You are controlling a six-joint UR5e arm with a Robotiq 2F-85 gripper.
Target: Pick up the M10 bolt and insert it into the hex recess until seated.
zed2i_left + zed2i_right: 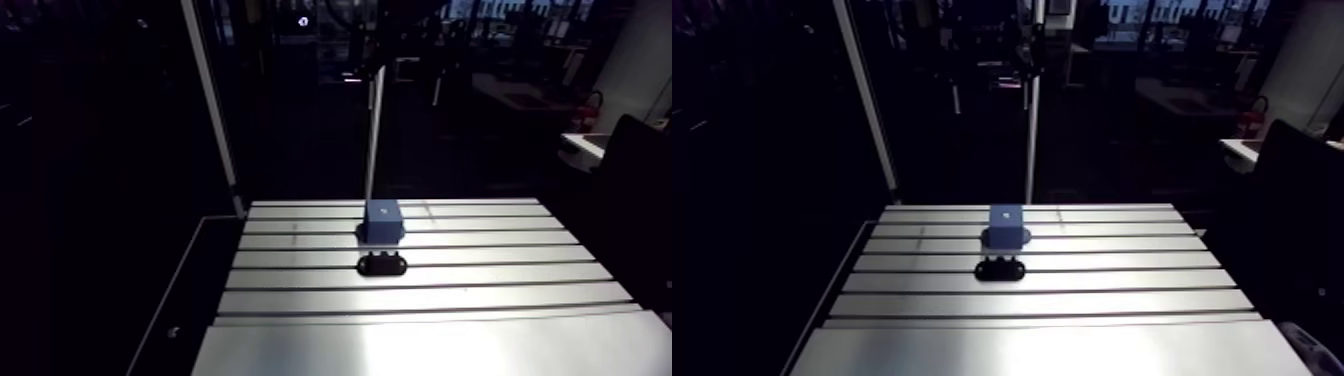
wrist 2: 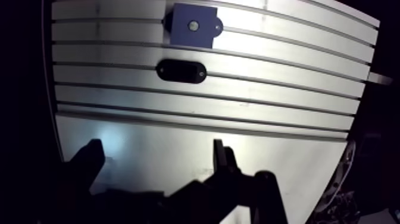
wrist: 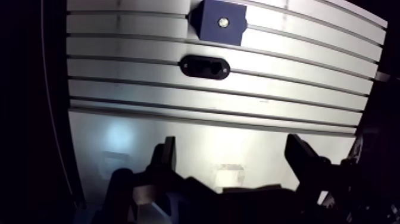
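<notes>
smooth, bright aluminium desk (image 3: 286, 77), ribbed with long straight slots, carries a glossy black oval holder (image 3: 205, 67). just beyond it sits a matte blue square block (image 3: 209, 28) with a small shiny round spot at its centre: bolt or recess, i cannot tell. the tool (image 3: 235, 164) hangs over the desk's plain strip, dark fingers apart, empty.

The desk (image 3: 250, 143) is silvery grey with a bright glare, striped by thin dark parallel slots over one part and plain over the rest. The block (image 3: 208, 27) is deep blue, with a small pale silvery spot (image 3: 223, 22) on top. The oval piece (image 3: 205, 67) is black. The end effector (image 3: 232, 146) looks black.
</notes>
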